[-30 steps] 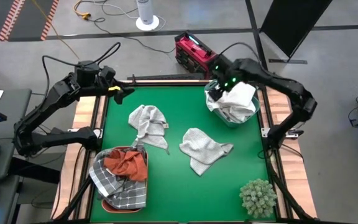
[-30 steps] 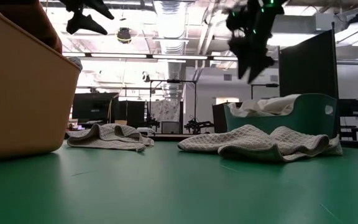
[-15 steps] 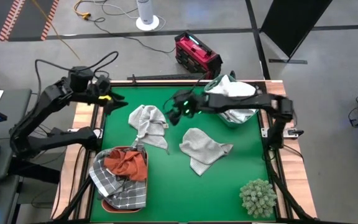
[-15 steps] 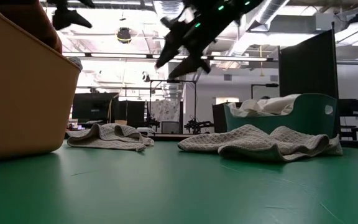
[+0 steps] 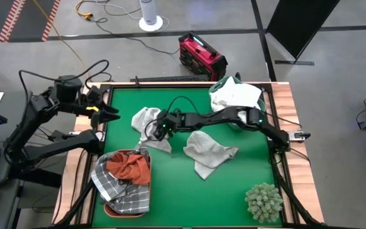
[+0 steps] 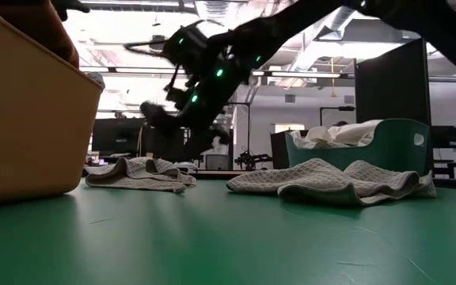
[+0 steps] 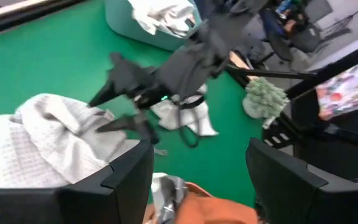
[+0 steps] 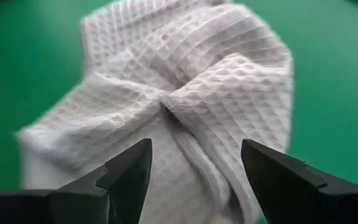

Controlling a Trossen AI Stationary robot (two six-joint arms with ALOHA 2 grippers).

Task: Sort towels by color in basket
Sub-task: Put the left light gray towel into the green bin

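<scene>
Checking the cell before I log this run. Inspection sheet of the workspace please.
Surface: green mat, wooden side rails.
Job's things: two pale waffle towels loose on the mat, left towel, middle towel; orange basket holds a rust-orange towel and a grey checked towel; teal basket holds white towels.
Clutter: spiky green plant ball at the near right corner.
Grippers: right gripper open, reaching over the left towel; left gripper open, raised at the left edge.
Cables: loops on both arms; orange and white cords on the floor.
Surroundings: red case behind the table; keyboard at left.
</scene>
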